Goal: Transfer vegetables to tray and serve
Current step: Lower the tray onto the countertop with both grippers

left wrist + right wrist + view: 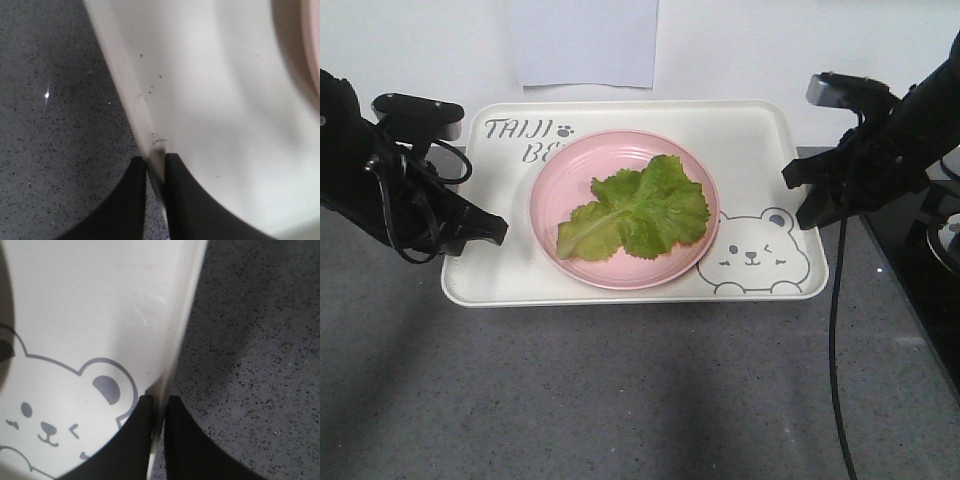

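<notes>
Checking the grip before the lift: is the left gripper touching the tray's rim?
Touching. The left wrist view shows the left gripper with both fingers closed tight on either side of the tray rim, with no gap visible.

Around the tray [760, 140], the grey counter [620, 390] in front lay open. The left gripper [498, 229] clamped its left rim and the right gripper [807, 195] its right rim, blocking both sides. A white wall [760, 50] stood close behind it. The pink plate [545, 190] filled its middle.
</notes>
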### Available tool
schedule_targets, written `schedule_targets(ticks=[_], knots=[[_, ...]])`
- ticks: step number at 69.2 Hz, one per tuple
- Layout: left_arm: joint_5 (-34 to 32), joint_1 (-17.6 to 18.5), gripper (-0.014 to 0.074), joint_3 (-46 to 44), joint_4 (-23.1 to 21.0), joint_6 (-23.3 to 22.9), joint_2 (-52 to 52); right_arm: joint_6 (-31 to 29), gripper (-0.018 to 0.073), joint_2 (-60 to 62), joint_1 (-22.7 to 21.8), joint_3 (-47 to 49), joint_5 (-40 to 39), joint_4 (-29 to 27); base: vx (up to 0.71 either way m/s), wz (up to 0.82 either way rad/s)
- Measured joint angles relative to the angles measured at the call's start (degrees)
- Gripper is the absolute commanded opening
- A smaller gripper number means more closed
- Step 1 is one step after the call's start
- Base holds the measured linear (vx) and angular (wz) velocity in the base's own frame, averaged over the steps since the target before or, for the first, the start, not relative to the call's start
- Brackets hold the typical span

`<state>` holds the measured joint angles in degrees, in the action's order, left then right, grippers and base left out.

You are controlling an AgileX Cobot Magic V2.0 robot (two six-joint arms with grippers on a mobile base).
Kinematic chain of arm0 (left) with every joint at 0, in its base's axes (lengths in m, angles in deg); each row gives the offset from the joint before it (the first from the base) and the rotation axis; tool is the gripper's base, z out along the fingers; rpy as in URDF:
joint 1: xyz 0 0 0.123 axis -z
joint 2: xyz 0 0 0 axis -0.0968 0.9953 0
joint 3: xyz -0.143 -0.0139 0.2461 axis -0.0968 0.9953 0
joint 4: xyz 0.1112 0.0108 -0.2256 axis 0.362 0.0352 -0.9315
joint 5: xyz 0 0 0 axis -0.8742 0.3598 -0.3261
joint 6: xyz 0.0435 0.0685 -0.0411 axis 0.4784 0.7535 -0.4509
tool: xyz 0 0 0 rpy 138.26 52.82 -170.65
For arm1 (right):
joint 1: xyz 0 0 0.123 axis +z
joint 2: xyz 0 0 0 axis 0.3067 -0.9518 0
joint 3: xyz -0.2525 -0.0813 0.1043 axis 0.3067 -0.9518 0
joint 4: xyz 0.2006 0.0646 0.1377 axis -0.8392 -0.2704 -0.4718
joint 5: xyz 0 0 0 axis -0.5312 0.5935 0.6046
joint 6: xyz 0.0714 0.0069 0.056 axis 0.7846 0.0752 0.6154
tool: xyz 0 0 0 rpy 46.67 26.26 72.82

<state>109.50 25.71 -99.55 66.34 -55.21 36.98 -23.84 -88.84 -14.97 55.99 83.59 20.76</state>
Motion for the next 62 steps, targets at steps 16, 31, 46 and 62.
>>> schedule_targets(ticks=[16,31,46,62], knots=[[-0.5,0.0,-0.0006,0.0,0.2,0.0,1.5,-0.1,-0.0006,-5.5,0.0,0.0,0.0,-0.1,0.00,0.00],[-0.5,0.0,-0.0006,0.0,0.4,-0.2,7.3,-0.1,-0.0006,-7.8,0.0,0.0,0.0,0.6,0.00,0.00],[-0.9,0.0,-0.0006,0.0,-1.0,-0.6,12.1,-0.1,-0.0006,-8.0,0.0,0.0,-0.4,2.4,0.00,0.00],[-1.4,0.0,-0.0006,0.0,-1.4,-0.7,14.2,-0.1,-0.0004,-9.4,0.0,0.0,-0.8,3.0,0.00,0.00]])
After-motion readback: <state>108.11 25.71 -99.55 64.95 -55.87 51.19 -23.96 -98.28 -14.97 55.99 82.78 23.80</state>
